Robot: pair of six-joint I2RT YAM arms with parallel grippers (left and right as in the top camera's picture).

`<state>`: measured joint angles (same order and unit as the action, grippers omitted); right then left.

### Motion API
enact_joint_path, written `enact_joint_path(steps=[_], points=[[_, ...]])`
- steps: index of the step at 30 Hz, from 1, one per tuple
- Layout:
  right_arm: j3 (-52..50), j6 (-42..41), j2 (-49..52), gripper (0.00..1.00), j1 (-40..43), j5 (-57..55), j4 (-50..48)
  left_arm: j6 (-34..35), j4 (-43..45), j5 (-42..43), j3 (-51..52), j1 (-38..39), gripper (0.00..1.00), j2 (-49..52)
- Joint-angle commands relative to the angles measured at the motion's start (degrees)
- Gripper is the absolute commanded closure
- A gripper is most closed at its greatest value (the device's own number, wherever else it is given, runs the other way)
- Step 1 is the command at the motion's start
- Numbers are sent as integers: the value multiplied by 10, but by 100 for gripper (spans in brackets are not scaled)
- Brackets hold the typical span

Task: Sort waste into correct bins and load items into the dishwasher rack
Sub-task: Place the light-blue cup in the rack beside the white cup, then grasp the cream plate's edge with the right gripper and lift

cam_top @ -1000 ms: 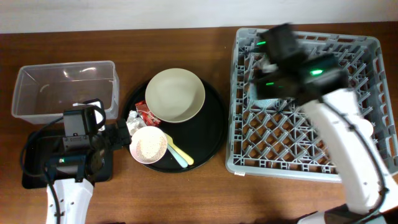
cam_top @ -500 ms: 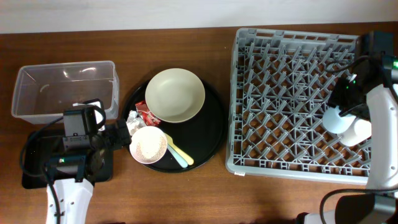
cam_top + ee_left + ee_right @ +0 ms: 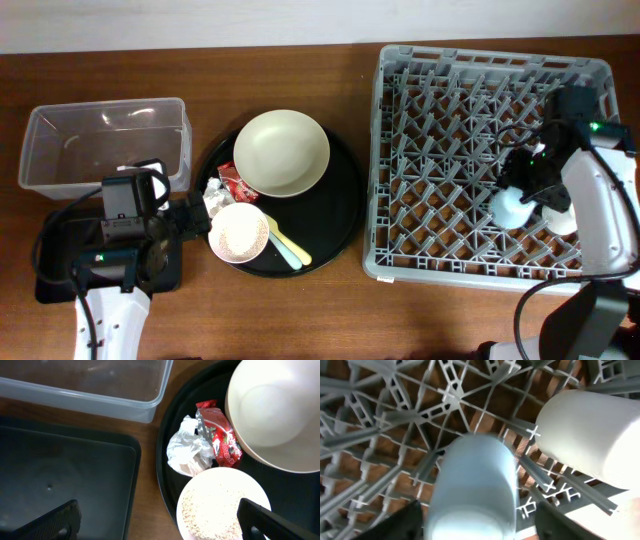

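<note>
Right gripper is hanging over the rack, jaws spread, blue cup lying lengthwise between them beside the white cup; left gripper, spread too, is facing the tissue

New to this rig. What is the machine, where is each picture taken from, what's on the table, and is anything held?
Two robot arms at a wooden table, each ending in a two-finger gripper. One picture looks straight down; the other two come from wrist cameras. The left gripper, open and empty, is by a round black tray holding a cream plate, pink bowl of rice, crumpled red wrapper and white tissue wad. Nearby: a clear plastic tub and a shallow black tray. At the grey pegged dishwasher rack, a light blue cup sits between the fingers of the right gripper, beside a white cup; whether it grips is unclear.
</note>
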<state>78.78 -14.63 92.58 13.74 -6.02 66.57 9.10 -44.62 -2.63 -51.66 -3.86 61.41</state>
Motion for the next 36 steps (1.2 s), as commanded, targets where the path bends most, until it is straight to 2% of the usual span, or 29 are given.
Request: enact_joint_path(steps=[1, 3, 6, 9, 13, 17, 20, 22, 24, 26, 29, 33, 36], points=[[21, 9, -8, 19, 2, 3, 10, 7, 0, -6, -14, 1, 1, 0], [63, 11, -18, 19, 1, 21, 40, 7, 0, -6, -14, 1, 1, 0], [120, 64, -40, 19, -20, 92, 65, 7, 0, -6, -14, 1, 1, 0], [159, 110, -73, 20, -98, 200, 53, 7, 0, -6, -14, 1, 1, 0], [155, 105, -72, 23, -231, 209, 6, 7, 0, -6, -14, 1, 1, 0], [114, 49, -14, 25, -368, 193, -92, 7, 0, -6, -14, 1, 1, 0], [98, -3, 47, 26, -419, 138, -140, 7, 0, -6, -14, 1, 1, 0], [98, -62, 100, 32, -437, 115, -172, 7, 0, -6, -14, 1, 1, 0], [98, -163, 151, 39, -441, 96, -199, 7, 0, -6, -14, 1, 1, 0], [98, -253, 193, 39, -438, 81, -219, 7, 0, -6, -14, 1, 1, 0], [98, -265, 226, 38, -436, 103, -264, 7, 0, -6, -14, 1, 1, 0], [98, -292, 252, 30, -437, 103, -292, 7, 0, -6, -14, 1, 1, 0], [98, -298, 270, 33, -437, 98, -311, 7, 0, -6, -14, 1, 1, 0]])
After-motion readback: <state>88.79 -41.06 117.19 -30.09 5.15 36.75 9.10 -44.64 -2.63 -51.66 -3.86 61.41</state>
